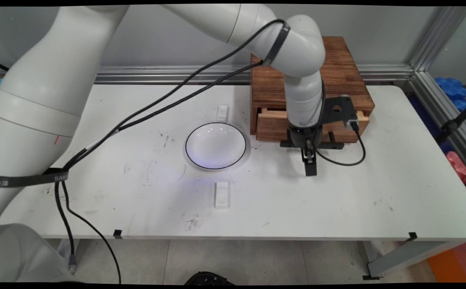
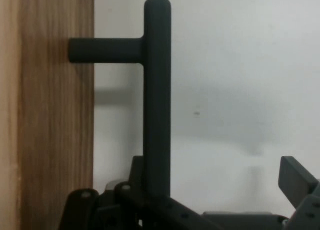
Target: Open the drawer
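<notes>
Gripper (image 1: pixel 310 164) beside drawer handle (image 2: pixel 156 97) — jaws open

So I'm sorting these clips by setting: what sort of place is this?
Most likely a robotics lab: a robot arm works at a scuffed white table edged by aluminium rails, with only a wooden drawer box, a plate and two small white pieces set out.

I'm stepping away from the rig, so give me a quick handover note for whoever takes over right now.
Claw: open, pointing down in front of the drawer, astride its black handle; the left finger in the hand view is right at the bar.
Drawer: slightly out of the wooden box at the table's far side.
Left of the box: an empty white bowl.
</notes>
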Action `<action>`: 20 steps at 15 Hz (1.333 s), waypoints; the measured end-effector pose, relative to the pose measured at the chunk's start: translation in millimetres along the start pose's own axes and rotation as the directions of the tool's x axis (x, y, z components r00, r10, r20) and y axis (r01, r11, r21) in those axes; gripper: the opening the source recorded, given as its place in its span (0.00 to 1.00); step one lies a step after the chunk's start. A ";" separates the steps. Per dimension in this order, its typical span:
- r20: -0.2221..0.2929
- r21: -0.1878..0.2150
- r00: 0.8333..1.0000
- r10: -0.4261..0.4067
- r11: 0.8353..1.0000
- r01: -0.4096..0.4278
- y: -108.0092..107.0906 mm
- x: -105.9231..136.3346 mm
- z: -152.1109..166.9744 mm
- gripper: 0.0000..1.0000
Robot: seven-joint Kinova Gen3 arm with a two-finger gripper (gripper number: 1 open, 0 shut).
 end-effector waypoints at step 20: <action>0.000 -0.137 0.998 0.062 0.989 -0.061 133.8 -7.5 -12.2 1.00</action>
